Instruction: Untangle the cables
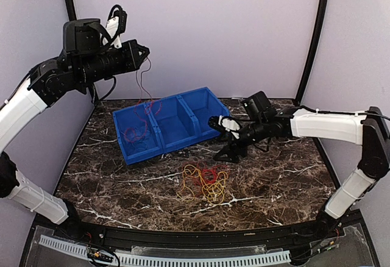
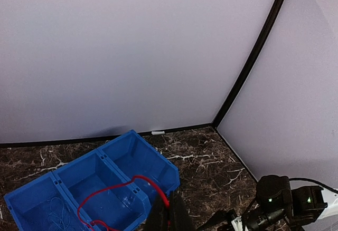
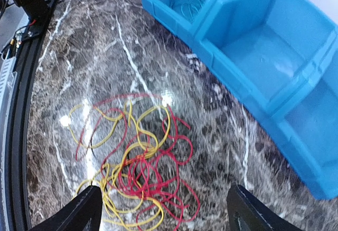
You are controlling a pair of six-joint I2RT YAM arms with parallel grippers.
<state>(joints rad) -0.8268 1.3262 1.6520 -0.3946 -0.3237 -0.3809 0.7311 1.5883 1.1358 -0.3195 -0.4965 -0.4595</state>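
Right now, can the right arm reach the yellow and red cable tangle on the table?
Probably yes: the right gripper hangs open directly above the tangle, with nothing between; the blue bin sits aside.

The tangled cables [image 1: 204,181] are yellow-orange and red, loops of both colours interlaced; a separate red cable [image 2: 134,177] shows vivid against the blue beneath it; the bin [image 1: 170,124] is one solid bright blue, lighter and nearer cyan in the right wrist view; a pale blue wire [image 2: 55,215] lies almost tone on tone in an end compartment; the table [image 1: 274,181] is dark brown-black marble with irregular white veins; the walls [image 1: 231,29] are plain pale lilac-grey; the corner post [image 1: 314,35] is black; the left arm [image 1: 21,111] and right arm [image 1: 329,125] are white-shelled with black joints.
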